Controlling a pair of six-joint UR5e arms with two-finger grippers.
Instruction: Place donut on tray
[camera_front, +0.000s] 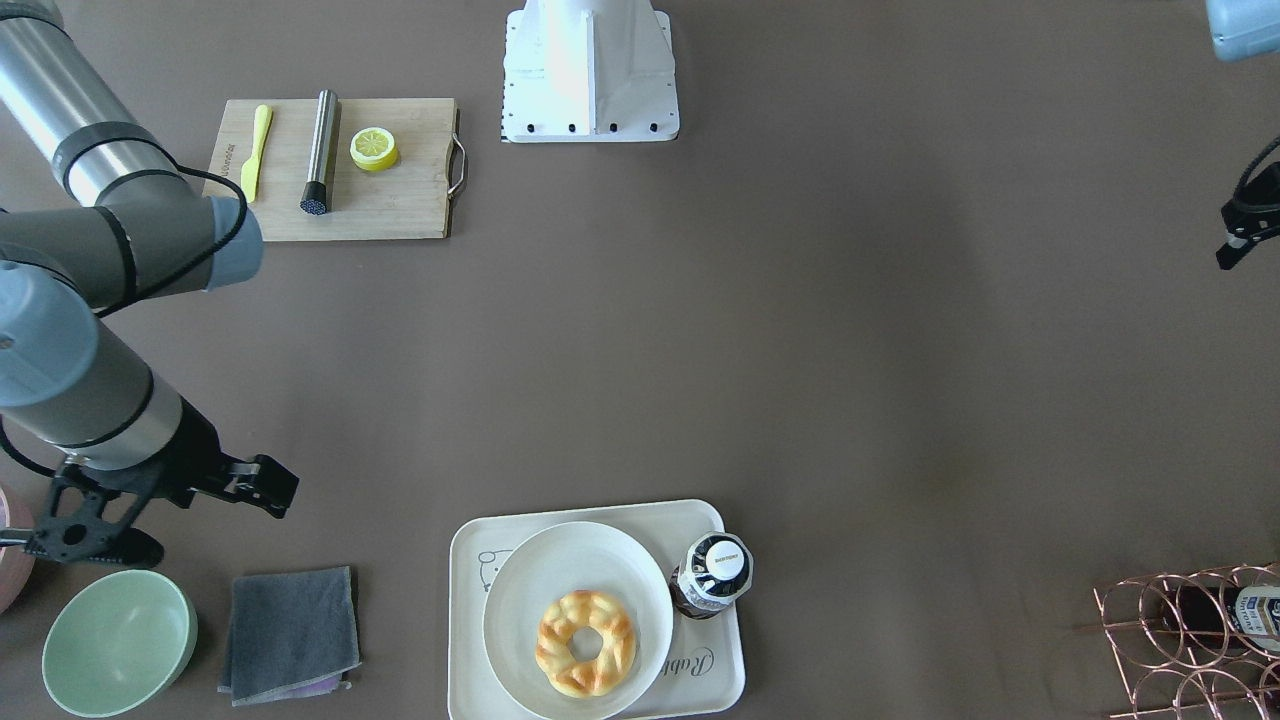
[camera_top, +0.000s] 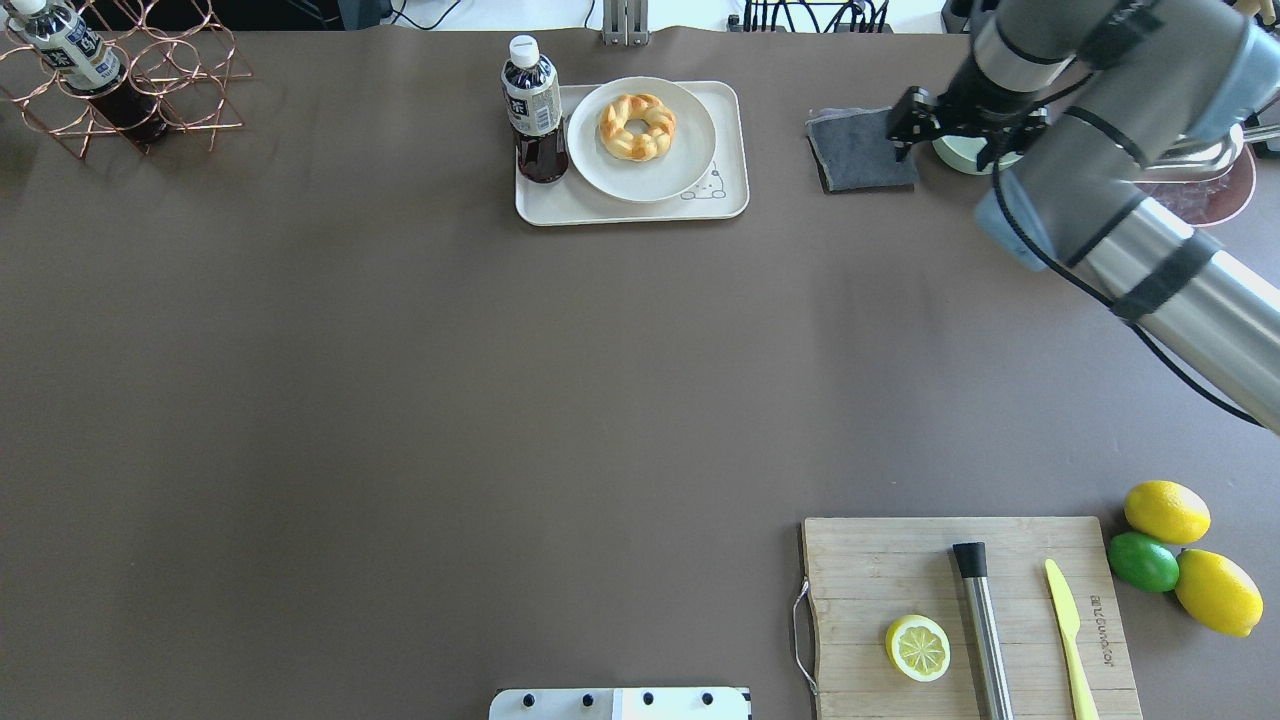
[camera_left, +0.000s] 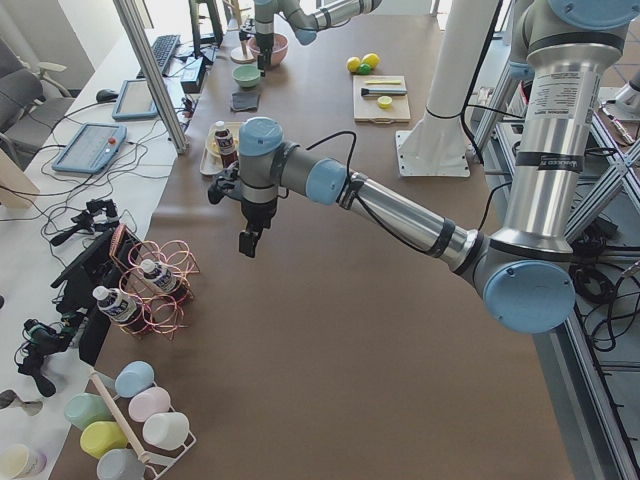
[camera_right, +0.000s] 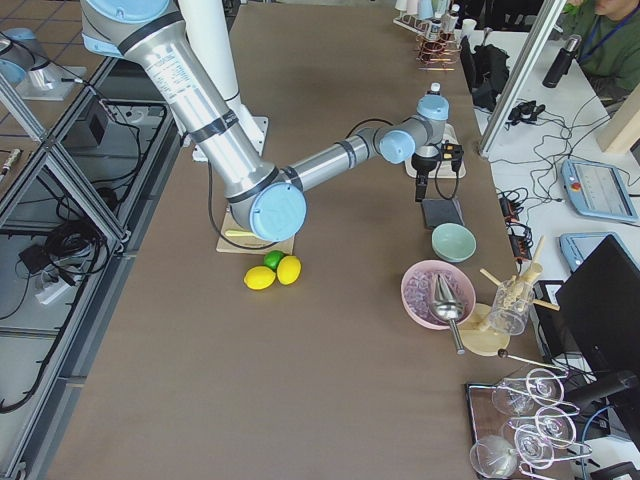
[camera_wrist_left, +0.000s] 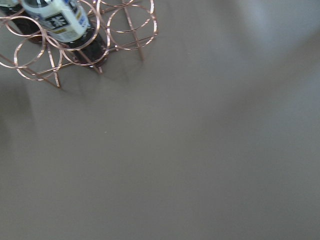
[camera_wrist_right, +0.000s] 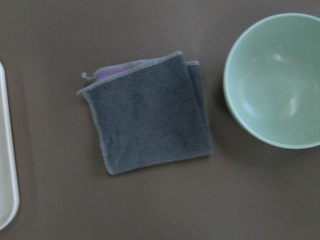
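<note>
The donut (camera_front: 605, 670), a golden-brown twisted ring, lies in a round white plate (camera_front: 530, 600) that rests on the cream tray (camera_front: 470, 640) with the rabbit drawing; it also shows in the overhead view (camera_top: 615, 135) on the tray (camera_top: 560, 205). A dark drink bottle (camera_front: 715, 575) stands on the tray beside the plate. My right gripper (camera_front: 90, 550) hangs open and empty above the table near a grey cloth (camera_wrist_right: 150, 120) and a green bowl (camera_wrist_right: 280, 80), well away from the tray. My left gripper (camera_left: 247, 243) hovers over bare table; I cannot tell whether it is open or shut.
A wooden cutting board (camera_front: 400, 200) holds a lemon half (camera_front: 373, 148), a steel rod and a yellow knife. A copper wire rack (camera_front: 1190, 630) with bottles stands at one far corner. Two lemons (camera_top: 1165, 510) and a lime lie beside the board.
</note>
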